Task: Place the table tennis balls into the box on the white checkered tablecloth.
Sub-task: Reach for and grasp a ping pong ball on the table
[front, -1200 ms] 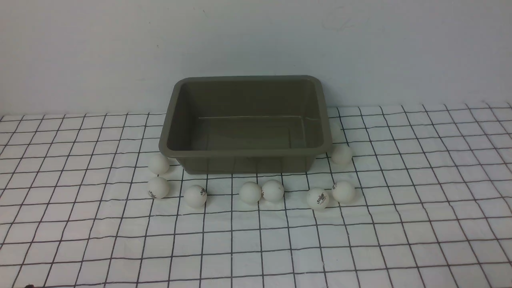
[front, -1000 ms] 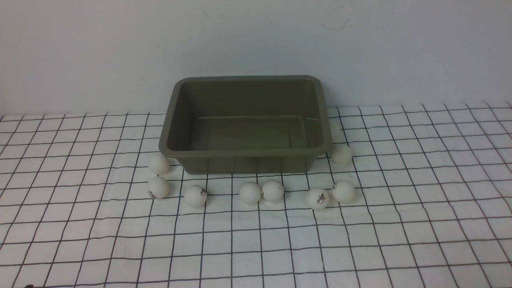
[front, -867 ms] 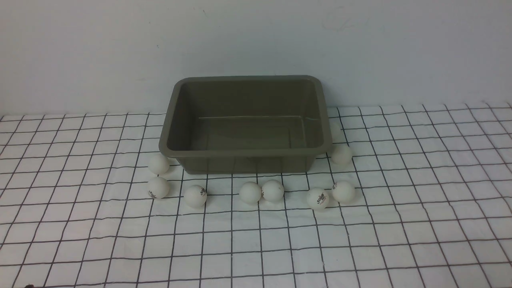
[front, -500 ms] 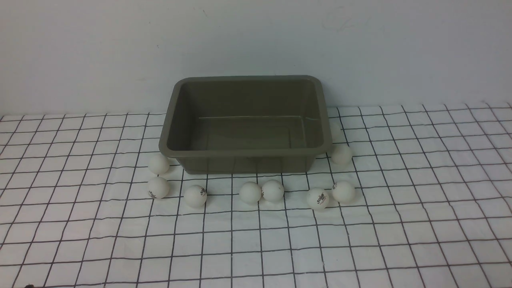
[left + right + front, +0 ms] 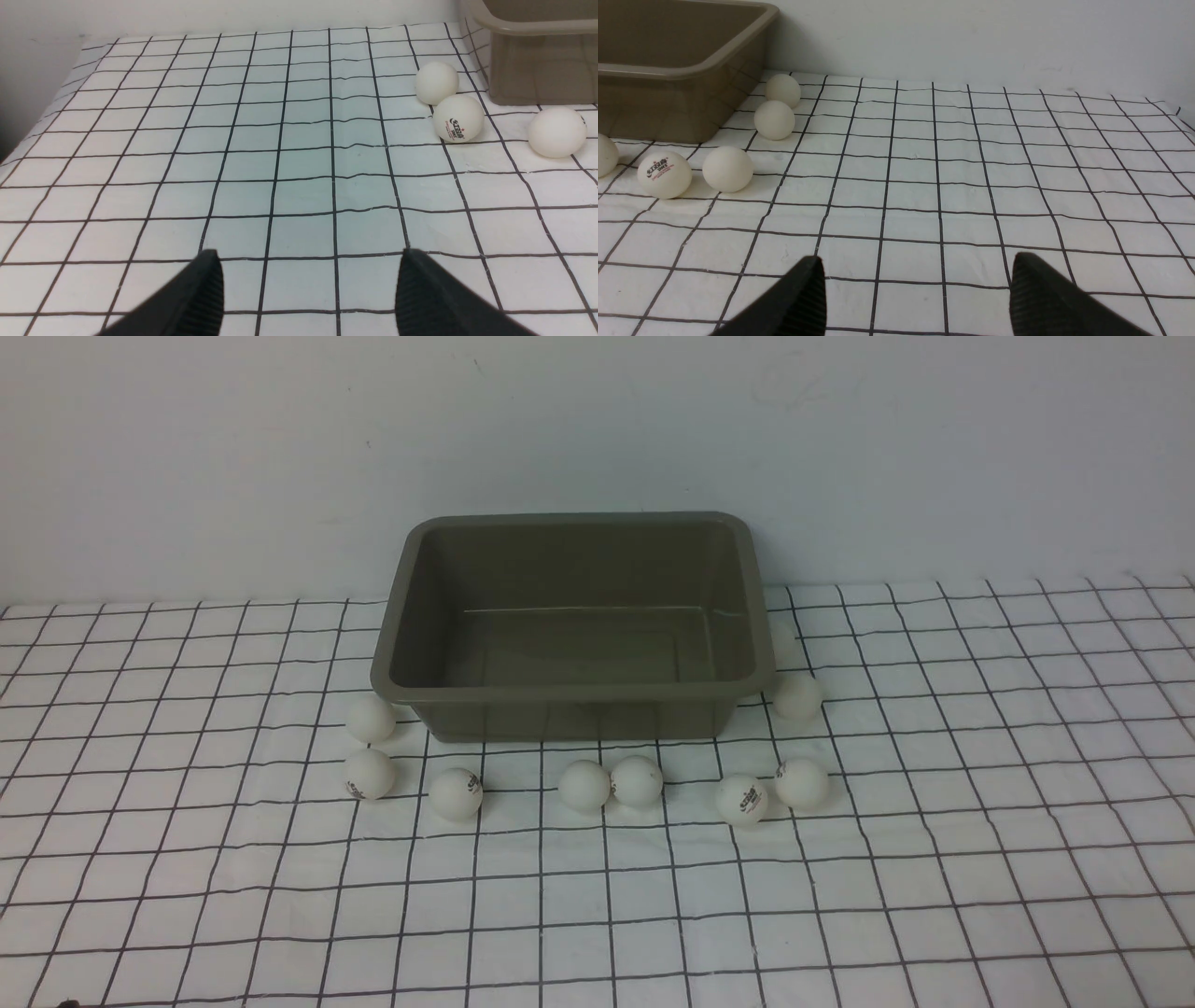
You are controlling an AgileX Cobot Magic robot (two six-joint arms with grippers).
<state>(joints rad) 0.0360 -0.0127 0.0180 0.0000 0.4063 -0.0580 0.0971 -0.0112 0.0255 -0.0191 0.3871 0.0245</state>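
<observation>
The empty box (image 5: 569,692) sits open side up on the white checkered tablecloth (image 5: 597,915) so the table tennis balls (image 5: 584,786) can drop in. They lie on the cloth just by the box's front and sides, well apart from the left fingers (image 5: 196,298) and right fingers (image 5: 798,303), which are spread wide and hold nothing

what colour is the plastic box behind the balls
The rectangular plastic box is olive-grey; front view shows it best.

Black ribbed tapering fingers (image 5: 198,301)
</observation>
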